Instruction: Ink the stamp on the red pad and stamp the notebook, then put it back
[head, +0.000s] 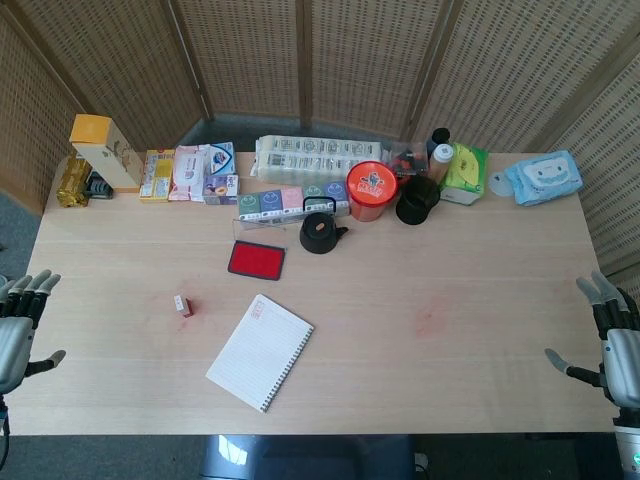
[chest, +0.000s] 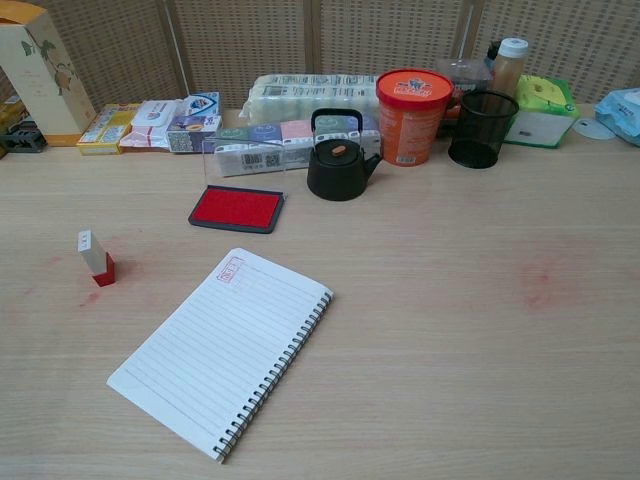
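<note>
A small stamp (head: 183, 305) (chest: 95, 257) with a pale handle and red base stands upright on the table, left of the notebook. The spiral notebook (head: 261, 352) (chest: 222, 349) lies open and slanted near the front edge, with a red stamp mark at its top corner. Behind it lies the red ink pad (head: 256, 260) (chest: 237, 208), lid open. My left hand (head: 18, 330) hangs at the table's left edge, fingers spread, holding nothing. My right hand (head: 612, 340) hangs at the right edge, likewise open. Neither hand shows in the chest view.
A black teapot (head: 320, 234) (chest: 338, 163), orange tub (head: 371, 190), black mesh cup (head: 417, 199) and rows of boxes and packets line the table's back. A faint red smudge (head: 428, 321) marks the wood right of centre. A wicker screen stands behind.
</note>
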